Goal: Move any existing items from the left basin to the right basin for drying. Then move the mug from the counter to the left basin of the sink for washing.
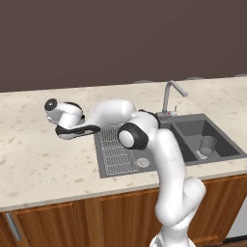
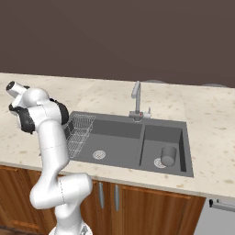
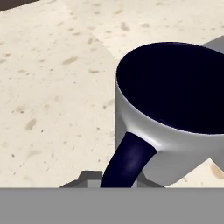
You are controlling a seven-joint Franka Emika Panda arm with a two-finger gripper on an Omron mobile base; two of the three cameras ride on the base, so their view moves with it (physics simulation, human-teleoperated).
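The hand view is close on the light grey mug (image 3: 175, 144) with its dark navy inside, over the beige counter (image 3: 52, 87). Its dark handle (image 3: 127, 162) runs down between my fingertips, and my gripper (image 3: 113, 180) is shut on it. I cannot tell whether the mug rests on the counter or hangs just above it. My hand (image 1: 65, 116) sits over the counter (image 1: 43, 154) just left of the sink's left basin (image 1: 108, 166). The plain grey cup (image 1: 208, 144) (image 2: 168, 155) stands in the right basin (image 1: 193, 128) (image 2: 160, 135).
A wire rack (image 2: 78, 131) lies in the left basin (image 2: 114, 140) beside a round drain (image 2: 99, 154). The curved faucet (image 1: 169, 99) (image 2: 136, 101) rises behind the divider. My arm's elbow (image 1: 132, 135) hangs over the left basin. Brown cabinets (image 2: 137, 202) run below the counter.
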